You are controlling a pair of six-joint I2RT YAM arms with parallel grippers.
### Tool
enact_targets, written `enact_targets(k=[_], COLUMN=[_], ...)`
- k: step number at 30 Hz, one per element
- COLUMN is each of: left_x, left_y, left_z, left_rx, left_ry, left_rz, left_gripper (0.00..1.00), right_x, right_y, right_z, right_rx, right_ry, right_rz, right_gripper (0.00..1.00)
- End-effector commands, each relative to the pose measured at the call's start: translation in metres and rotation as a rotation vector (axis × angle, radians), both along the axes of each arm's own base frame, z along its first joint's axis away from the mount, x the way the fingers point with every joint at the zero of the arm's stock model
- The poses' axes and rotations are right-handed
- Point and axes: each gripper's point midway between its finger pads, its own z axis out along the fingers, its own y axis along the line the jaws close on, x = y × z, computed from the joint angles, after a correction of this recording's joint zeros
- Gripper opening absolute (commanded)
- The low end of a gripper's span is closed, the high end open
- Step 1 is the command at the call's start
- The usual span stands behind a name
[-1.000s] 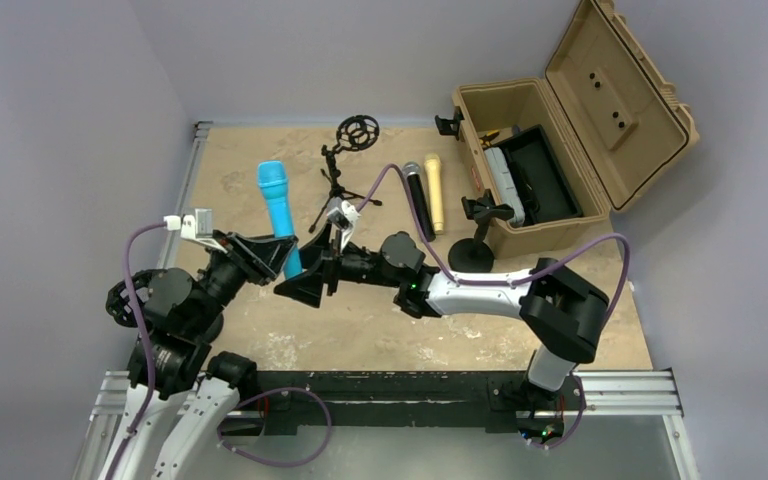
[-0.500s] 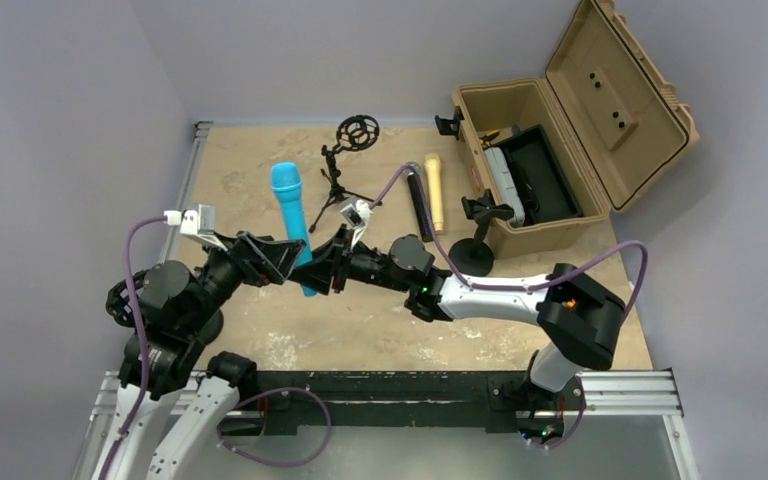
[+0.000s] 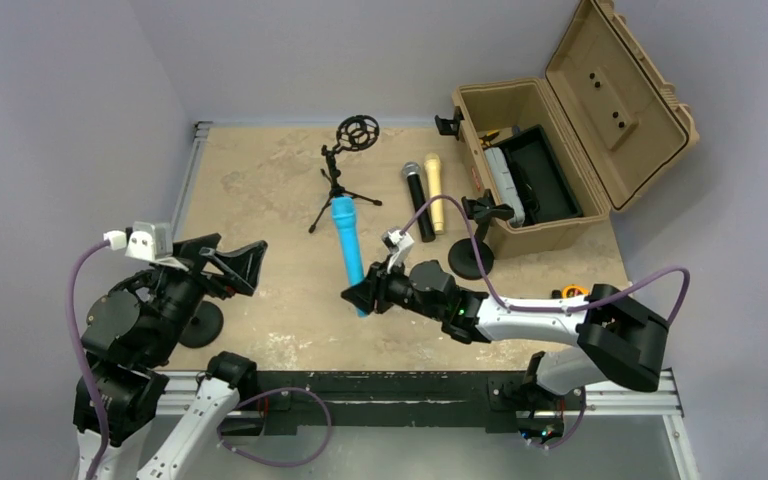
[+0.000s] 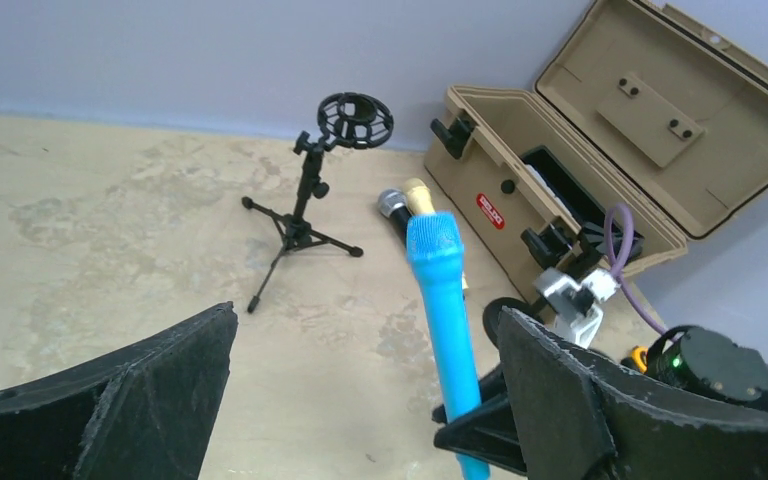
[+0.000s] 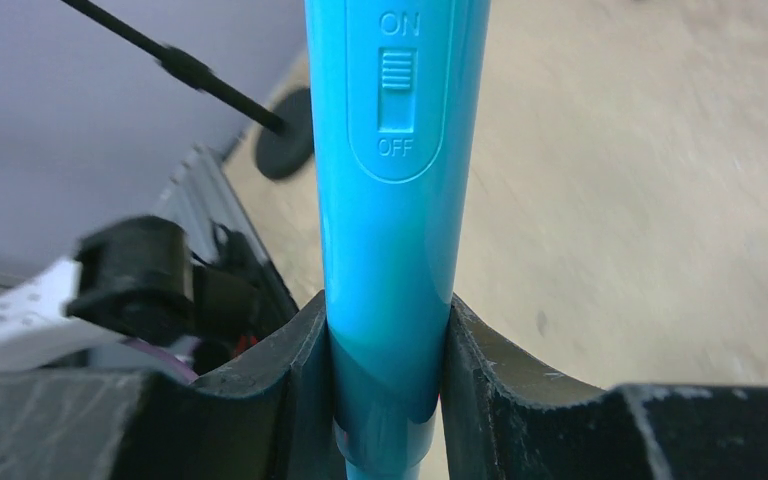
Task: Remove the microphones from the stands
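- The tan case [image 3: 550, 232] stands open on the right side of the table, its lid [image 3: 620, 95] tilted back.
- Inside it lie a black tray [image 3: 550, 175] and, just beside that, a grey item [image 3: 505, 180] I cannot make out.
- A black microphone [image 3: 418, 200] and a gold one [image 3: 436, 195] lie side by side on the table near the case.
- The blue microphone [image 3: 348, 250] is off any stand, its lower end pinched in the right gripper [image 5: 385, 320], with the head pointing toward the tripod stand [image 3: 340, 185].
- The tripod's ring mount [image 3: 358, 131] holds nothing.
- The left gripper [image 4: 365, 318] is spread wide and empty, well apart from the microphone.
- A round-base stand [image 3: 472, 255] sits just in front of the case.
- The tabletop [image 3: 260, 190] is mottled sandy beige, and pale grey-lilac walls enclose it.
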Motion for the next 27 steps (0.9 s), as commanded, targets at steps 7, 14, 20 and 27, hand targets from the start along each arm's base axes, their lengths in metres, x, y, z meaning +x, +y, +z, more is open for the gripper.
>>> enact_targets(k=[7,14,20,27], left_x=[-0.019,-0.03,-0.042,-0.042], left_y=[0.031,0.045,0.057,0.058], left_z=[0.033,0.037,0.036,0.03], left_rx=[0.087,0.11,0.12,0.118], left_ry=[-0.113,-0.127,-0.133,-0.128], left_rz=[0.112,0.159,0.198,0.205], left_gripper=[1.0,0.99,0.99,0.99], right_x=[0.047,0.142,0.196,0.211], right_y=[-0.07,-0.08,-0.087,-0.093], right_z=[-0.081,-0.071,-0.085,-0.102], right_rx=[-0.205,-0.38,-0.56,-0.636], right_ry=[0.211,0.085,0.051,0.063], right_rz=[-0.247,-0.41,-0.559,-0.638], right_gripper=[0.0,0.01,0.0,0.01])
